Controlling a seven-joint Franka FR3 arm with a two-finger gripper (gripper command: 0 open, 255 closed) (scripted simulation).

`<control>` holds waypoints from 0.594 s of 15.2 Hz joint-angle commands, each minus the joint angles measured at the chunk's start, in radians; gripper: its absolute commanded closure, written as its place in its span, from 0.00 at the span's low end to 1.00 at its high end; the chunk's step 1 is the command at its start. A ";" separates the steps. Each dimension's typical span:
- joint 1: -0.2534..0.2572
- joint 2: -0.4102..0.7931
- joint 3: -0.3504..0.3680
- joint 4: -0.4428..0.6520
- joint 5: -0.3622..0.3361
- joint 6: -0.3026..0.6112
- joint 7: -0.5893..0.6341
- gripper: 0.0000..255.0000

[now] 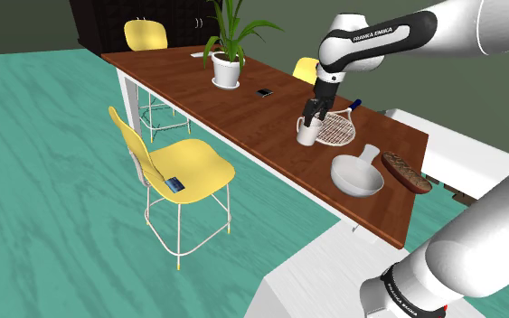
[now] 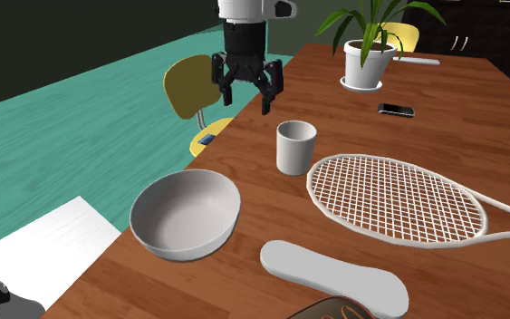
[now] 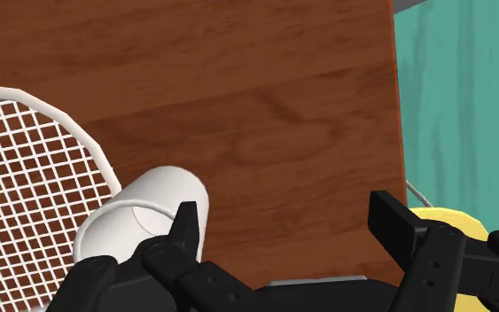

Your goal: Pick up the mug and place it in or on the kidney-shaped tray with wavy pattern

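Gripper (image 2: pixel 246 98), wide open and empty, hangs off-centre above the mug (image 2: pixel 295 147), toward the table (image 2: pixel 443 127) edge; lowered so, one finger could strike the rim and topple it.

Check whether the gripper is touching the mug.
Apart. In the second exterior view the open gripper hangs above and beside the mug, with bare table showing between it and the rim.
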 commanded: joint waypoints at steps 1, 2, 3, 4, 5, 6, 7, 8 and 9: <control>-0.010 0.066 -0.009 0.045 0.001 0.026 -0.018 0.00; -0.014 0.101 -0.014 0.074 0.003 0.036 -0.026 0.00; -0.019 0.137 -0.017 0.104 0.005 0.044 -0.035 0.00; -0.024 0.173 -0.020 0.135 0.008 0.052 -0.043 0.00; -0.030 0.209 -0.023 0.168 0.011 0.058 -0.052 0.00; -0.035 0.241 -0.025 0.198 0.013 0.062 -0.059 0.00; -0.036 0.246 -0.025 0.191 0.014 0.074 -0.059 0.00; -0.037 0.251 -0.025 0.184 0.014 0.087 -0.059 0.00; -0.037 0.257 -0.025 0.177 0.015 0.098 -0.060 0.00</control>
